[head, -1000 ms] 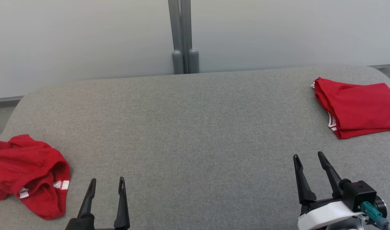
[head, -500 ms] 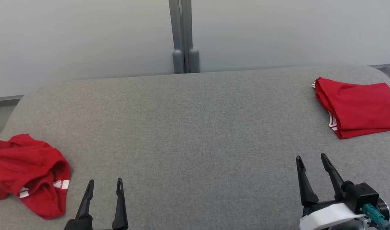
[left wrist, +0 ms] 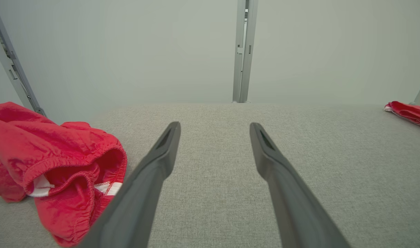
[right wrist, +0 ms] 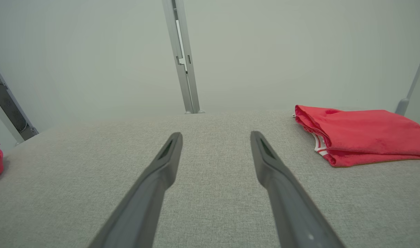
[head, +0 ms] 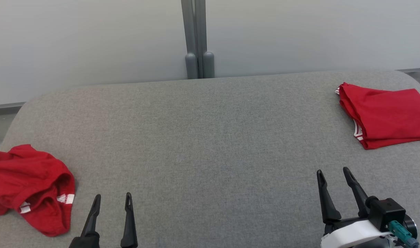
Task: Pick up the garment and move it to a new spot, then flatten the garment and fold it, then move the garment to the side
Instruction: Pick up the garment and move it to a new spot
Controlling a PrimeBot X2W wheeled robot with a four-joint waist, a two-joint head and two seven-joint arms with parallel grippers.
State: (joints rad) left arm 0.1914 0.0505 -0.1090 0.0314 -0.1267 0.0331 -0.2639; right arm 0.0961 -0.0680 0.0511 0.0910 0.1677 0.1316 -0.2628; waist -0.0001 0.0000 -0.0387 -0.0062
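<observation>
We had a grey fabric-covered surface with rounded corners, pale wall panels behind it, and a grey double post splitting them.

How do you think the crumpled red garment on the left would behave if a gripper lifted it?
The crumpled red garment would probably droop limply, since it lies in soft folds. It looks thin, so it is likely light. On the grey cloth-covered table, a push would probably bunch it rather than slide it.

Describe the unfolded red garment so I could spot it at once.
On the grey table, look to the near left edge, beside the left gripper. The crumpled red garment lies heaped there, waistband gaping; the other red garment, far right, is folded flat.
</observation>
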